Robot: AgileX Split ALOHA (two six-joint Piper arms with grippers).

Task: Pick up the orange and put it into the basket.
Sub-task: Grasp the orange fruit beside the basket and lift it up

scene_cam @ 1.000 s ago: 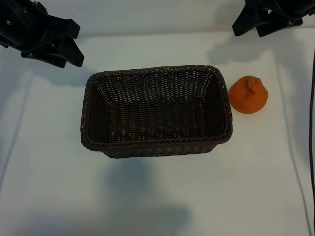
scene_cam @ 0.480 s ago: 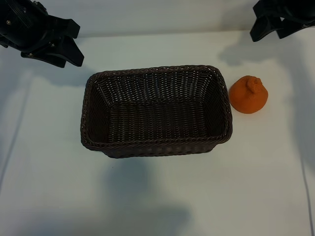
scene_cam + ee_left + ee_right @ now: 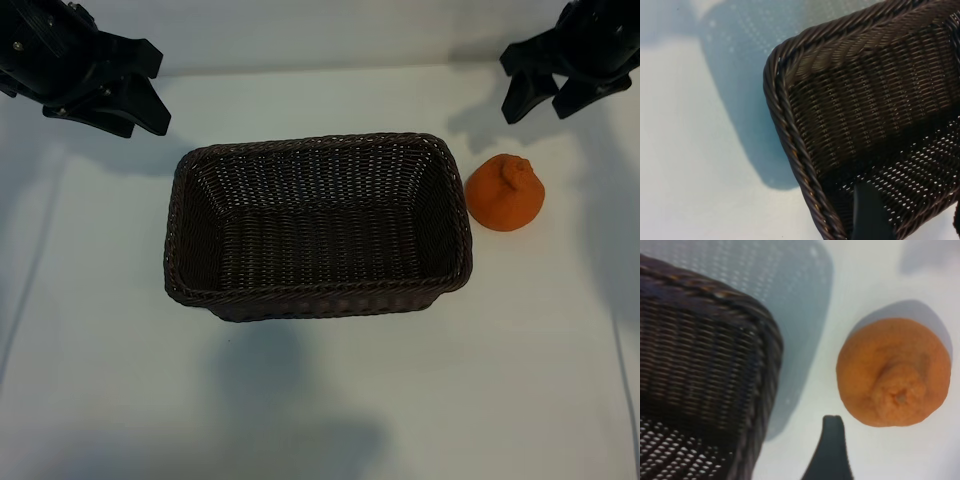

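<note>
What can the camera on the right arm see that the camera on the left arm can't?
Only the right wrist view shows the orange, sitting on the white table beside the basket, not touching it, with its bumpy knob facing the camera. Only the left wrist view shows a different basket corner, looking down into the basket's inside. Both show the dark wicker basket, nothing in the parts seen, the white table, and a dark fingertip of their own gripper at the picture's edge.

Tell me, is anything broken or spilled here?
No, nothing stands out. The basket sits flat and whole with nothing inside it, and the orange rests upright on the table beside it, apart from the rim.
</note>
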